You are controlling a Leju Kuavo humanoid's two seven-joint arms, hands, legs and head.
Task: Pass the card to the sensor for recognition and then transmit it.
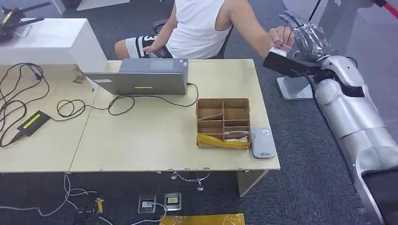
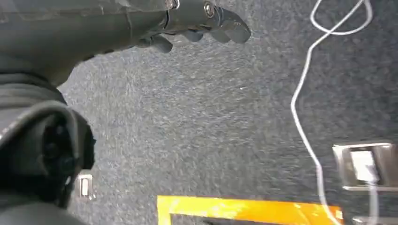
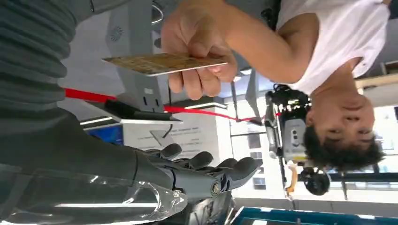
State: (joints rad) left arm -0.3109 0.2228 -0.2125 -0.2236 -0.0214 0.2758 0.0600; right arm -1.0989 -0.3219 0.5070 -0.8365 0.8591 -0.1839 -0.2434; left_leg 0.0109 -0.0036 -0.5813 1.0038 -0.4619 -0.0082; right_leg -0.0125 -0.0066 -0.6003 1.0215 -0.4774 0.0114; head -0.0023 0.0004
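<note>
We see the card [image 3: 162,64] pinched in a person's hand [image 3: 199,44], apart from our right hand [image 3: 206,173], fingers spread and empty, left hand [image 2: 202,23] hanging over carpet, fingers open, holding nothing.

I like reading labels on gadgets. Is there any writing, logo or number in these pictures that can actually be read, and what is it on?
None can be read for certain.
Grey card reader by the cardboard box: pale logo and small print, too small.
Person's shorts: large white figure, partly hidden.
White sign behind the right hand: lines of print, blurred.
Card in the person's hand: patterned face, no legible text.
</note>
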